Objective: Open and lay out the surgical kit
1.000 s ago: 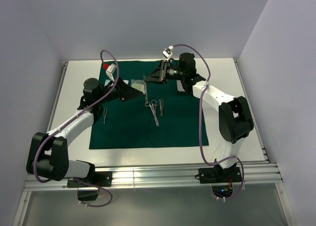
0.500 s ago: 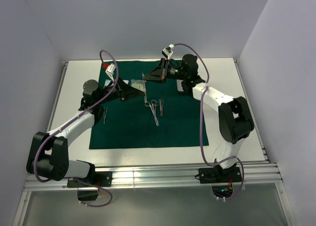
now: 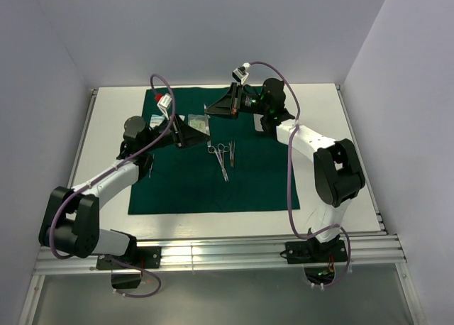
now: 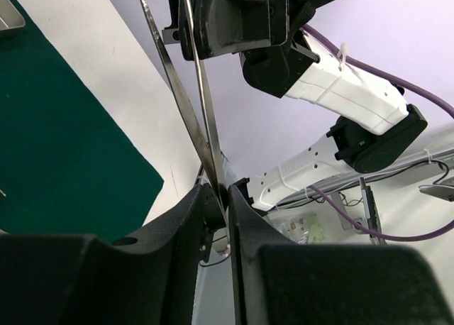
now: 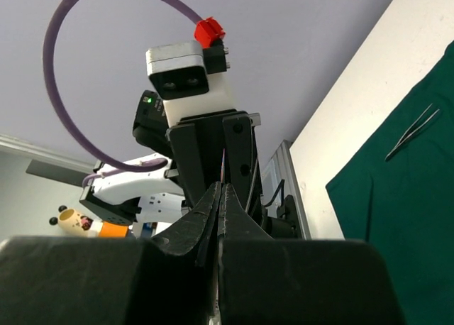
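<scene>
The dark green cloth (image 3: 184,190) lies spread flat on the table. My left gripper (image 3: 204,132) and right gripper (image 3: 208,112) meet tip to tip over its back middle. Both are shut on slim steel tweezers (image 4: 186,105) held in the air between them. In the left wrist view the two steel blades converge into my left gripper (image 4: 225,194). In the right wrist view my right gripper (image 5: 220,190) is pressed shut on a thin edge. The steel tray (image 3: 199,120) lies under my right arm, partly hidden. Steel clamps (image 3: 222,155) lie mid-cloth.
A second pair of tweezers (image 3: 150,165) lies at the cloth's left edge and shows in the right wrist view (image 5: 415,130). White table (image 3: 319,105) borders the cloth on both sides. A corner of the tray (image 4: 10,16) shows in the left wrist view.
My right gripper has hardly moved and my left gripper only very slightly, so the two still meet over the cloth. Nothing on the cloth has moved.
</scene>
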